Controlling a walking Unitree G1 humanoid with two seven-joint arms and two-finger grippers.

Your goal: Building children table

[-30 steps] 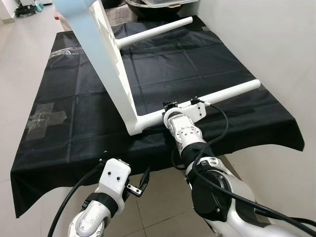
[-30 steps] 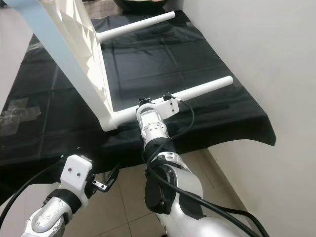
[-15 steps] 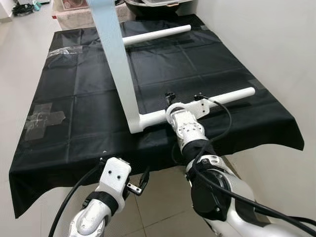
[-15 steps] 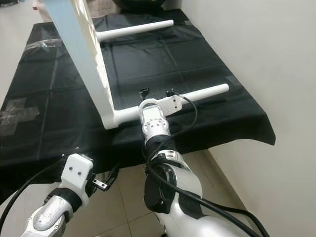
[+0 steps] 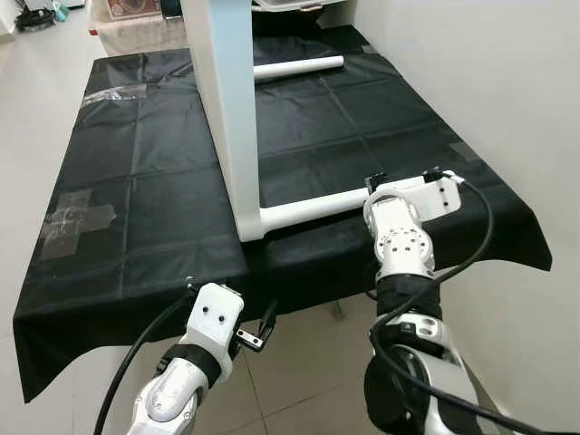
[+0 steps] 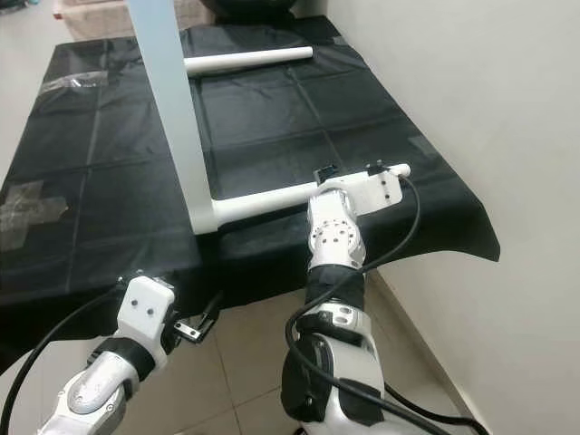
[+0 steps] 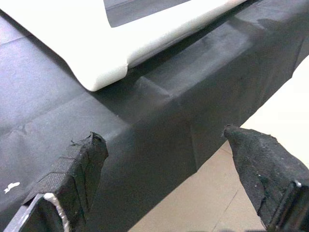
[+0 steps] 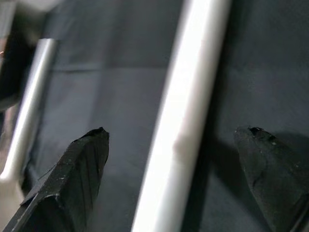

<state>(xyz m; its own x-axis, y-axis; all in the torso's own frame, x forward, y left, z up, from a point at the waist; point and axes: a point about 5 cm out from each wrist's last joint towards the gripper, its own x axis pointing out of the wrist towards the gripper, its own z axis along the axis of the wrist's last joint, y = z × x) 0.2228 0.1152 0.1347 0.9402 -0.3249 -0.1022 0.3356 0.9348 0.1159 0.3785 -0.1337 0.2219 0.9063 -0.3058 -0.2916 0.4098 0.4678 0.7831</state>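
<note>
Right tool (image 8: 174,145) astride white table leg (image 8: 186,121)

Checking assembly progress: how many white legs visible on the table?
2. Near leg lies along the black cloth by the right pincer; far leg sits at the back. The upright tabletop may hide others.

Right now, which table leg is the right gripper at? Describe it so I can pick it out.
Start at the black cloth over the work surface, where the white tabletop stands on edge. Two white legs stick out from it toward the wall. Yours is the near leg, low along the cloth's front edge, with the right gripper open, fingers either side of it; the far leg has nothing near it.
</note>
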